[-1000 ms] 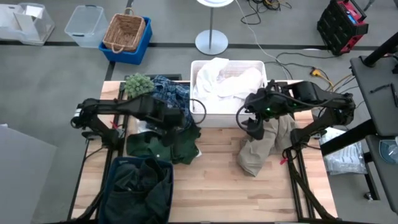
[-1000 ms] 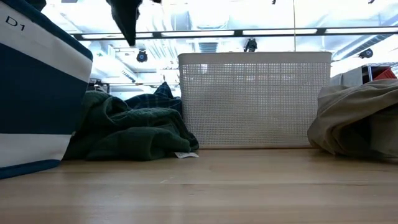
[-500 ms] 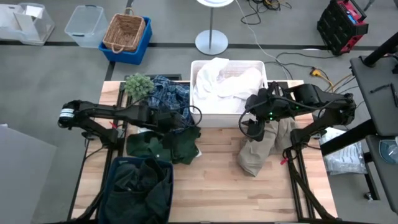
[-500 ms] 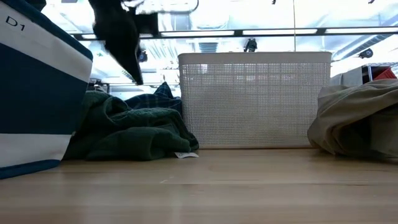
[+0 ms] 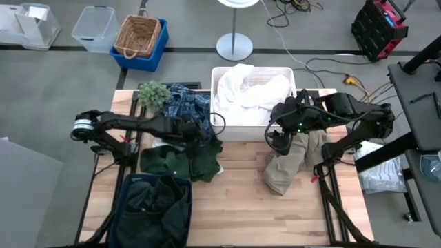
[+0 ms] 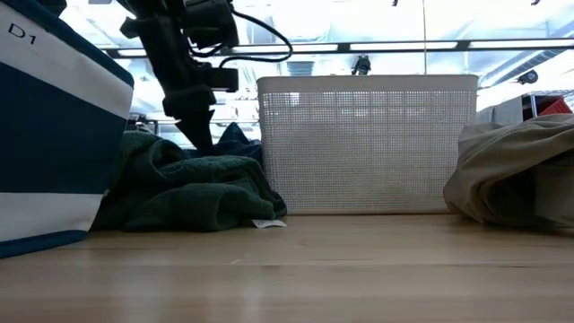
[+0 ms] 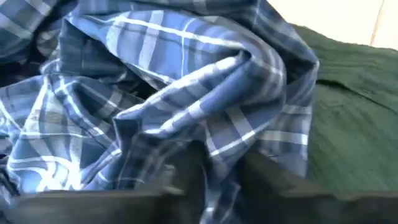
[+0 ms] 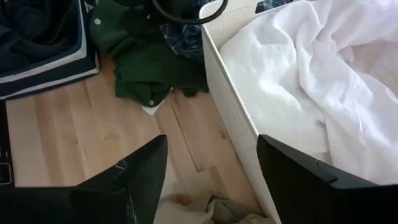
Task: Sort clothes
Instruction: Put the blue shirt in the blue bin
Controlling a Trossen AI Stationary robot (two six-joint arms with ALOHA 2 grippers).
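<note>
A blue-and-white plaid garment [image 5: 186,100] lies at the table's far left, beside a dark green garment [image 5: 180,162] heaped in front of it. My left gripper [image 7: 224,186] is down in this pile [image 6: 202,139], shut on plaid cloth. White clothes [image 5: 248,93] fill the white bin [image 5: 238,131]. A khaki garment [image 5: 289,162] lies crumpled on the table to the bin's right front. My right gripper [image 8: 211,168] hangs open above the bin's near right corner [image 5: 279,141], with nothing between its fingers. My left gripper has a raised fold of the plaid garment [image 7: 211,149] between its two fingers. It comes slanting down from the table's left. The garment stays lying on the pile, slack. The fingertips themselves are blurred, so how many layers they have cannot be told.
A navy and white bag [image 5: 155,207] with dark clothes stands at the table's near left corner [image 6: 54,126]. A small green plant [image 5: 153,93] sits at the far left. Bare wooden tabletop [image 5: 241,193] lies between the green and khaki heaps.
My left gripper has come down from well above the table onto the plaid and green pile, tipping more steeply downward as it sank. The clothes have kept their places.
</note>
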